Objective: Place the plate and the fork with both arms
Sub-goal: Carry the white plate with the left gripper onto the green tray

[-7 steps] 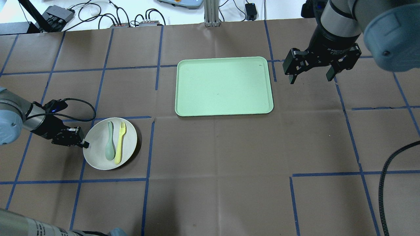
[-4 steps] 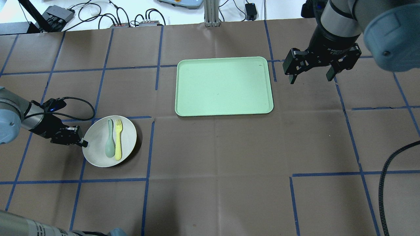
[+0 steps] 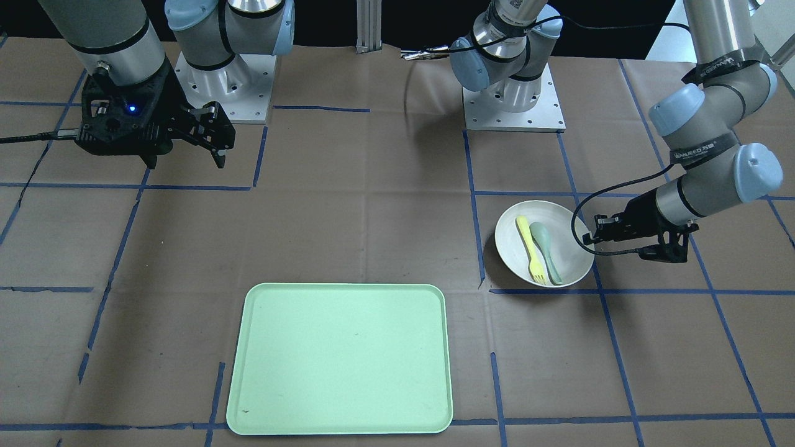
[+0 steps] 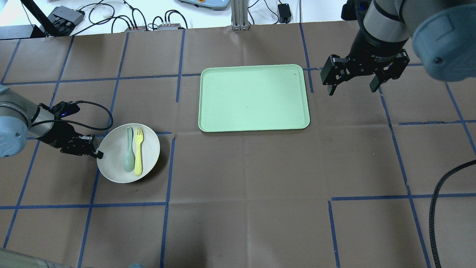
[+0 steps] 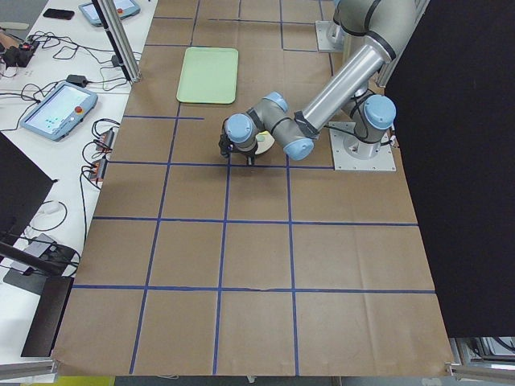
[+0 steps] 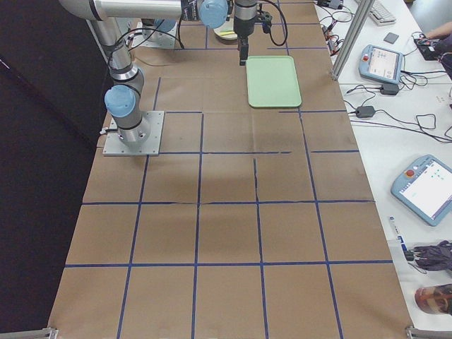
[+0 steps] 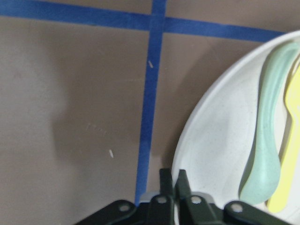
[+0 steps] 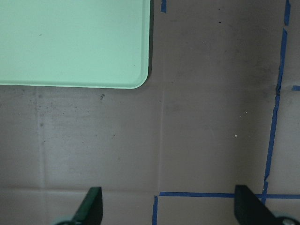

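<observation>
I see left pincer (image 4: 98, 153) clamped on rim of the plate (image 4: 113, 158) | fork (image 4: 138, 156) and spoon (image 4: 129, 160) lie on it | right pincer (image 4: 351, 91) apart, above table (image 4: 260, 186) beside tray (image 4: 253, 96)

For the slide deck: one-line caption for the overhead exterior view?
Left pincer grips the rim of the plate, fork and spoon lying on it; right pincer hangs open beside the green tray.

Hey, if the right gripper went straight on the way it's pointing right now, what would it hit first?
Most likely the bare brown table paper: the right gripper, open, points down just off a corner of the green tray, and nothing lies under it. How high it hangs is unclear.
</observation>
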